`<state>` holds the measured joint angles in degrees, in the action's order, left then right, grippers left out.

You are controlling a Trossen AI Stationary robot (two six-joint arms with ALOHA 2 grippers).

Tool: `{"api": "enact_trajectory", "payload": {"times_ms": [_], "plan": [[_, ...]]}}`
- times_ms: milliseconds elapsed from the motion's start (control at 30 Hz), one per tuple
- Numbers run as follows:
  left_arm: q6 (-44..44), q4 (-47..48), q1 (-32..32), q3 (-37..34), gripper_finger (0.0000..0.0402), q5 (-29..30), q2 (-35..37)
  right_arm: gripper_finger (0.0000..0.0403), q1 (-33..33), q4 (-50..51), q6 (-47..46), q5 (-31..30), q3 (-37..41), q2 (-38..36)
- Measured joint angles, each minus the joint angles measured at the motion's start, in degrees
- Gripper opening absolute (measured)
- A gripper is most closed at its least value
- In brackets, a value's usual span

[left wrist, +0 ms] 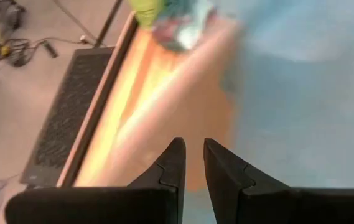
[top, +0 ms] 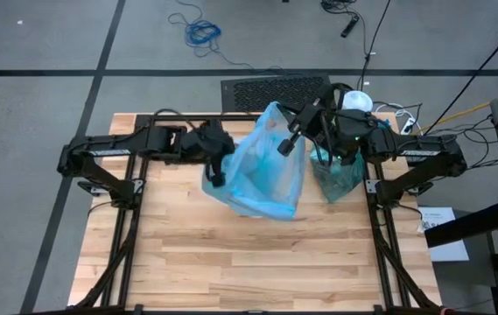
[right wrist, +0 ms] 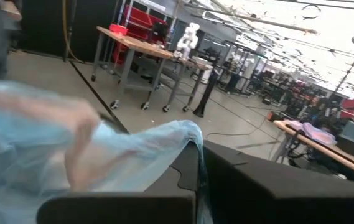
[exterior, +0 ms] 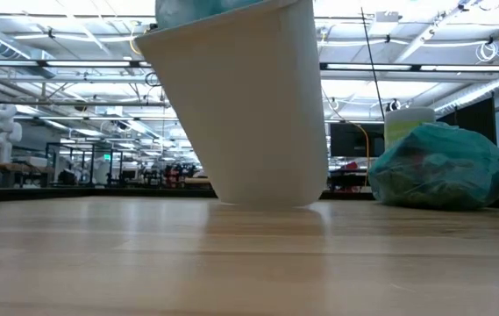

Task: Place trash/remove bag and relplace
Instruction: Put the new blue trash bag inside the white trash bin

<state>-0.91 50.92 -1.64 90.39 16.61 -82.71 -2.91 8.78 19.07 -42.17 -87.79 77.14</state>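
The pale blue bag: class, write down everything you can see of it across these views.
The pale blue bag is thin, see-through plastic, crinkled and puffed open over a white bin, whose near top edge it leaves bare. It sits at the table's far middle, beside a tied teal-green bag. The right gripper pinches its far rim, a fold running between the fingers. The left gripper is at its left side, fingers nearly closed.

Robotics lab or workshop: wheeled workbenches (right wrist: 140, 50), white humanoid robot (right wrist: 190, 35), exposed ceiling trusses (exterior: 56, 66), floor cables (top: 198, 31).
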Motion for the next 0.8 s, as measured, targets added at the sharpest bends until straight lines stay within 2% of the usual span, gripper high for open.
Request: {"api": "enact_trajectory", "payload": {"times_ms": [200,333,567,667,800], "plan": [[-1.59,-1.36,-6.45,-0.02,0.0055,0.19,-2.88,0.0000,0.72,0.47,0.00,0.70,-0.02,0.00],[-4.46,-3.56,-9.05,0.07,0.0039,-0.18,-2.87,0.0000,0.94,0.50,1.15,0.48,-0.01,0.00],[-5.68,-7.15,-13.08,0.04,0.0004,-5.02,-2.93,0.0000,2.69,0.96,1.31,0.22,-0.01,0.00],[-5.64,-8.63,-14.24,0.04,0.0002,-8.45,-2.93,0.0000,3.65,2.03,1.29,0.28,0.00,0.00],[-5.75,-8.94,-14.48,0.04,0.0004,-9.21,-2.72,0.0000,5.22,5.19,0.15,0.34,0.00,0.00]]}}
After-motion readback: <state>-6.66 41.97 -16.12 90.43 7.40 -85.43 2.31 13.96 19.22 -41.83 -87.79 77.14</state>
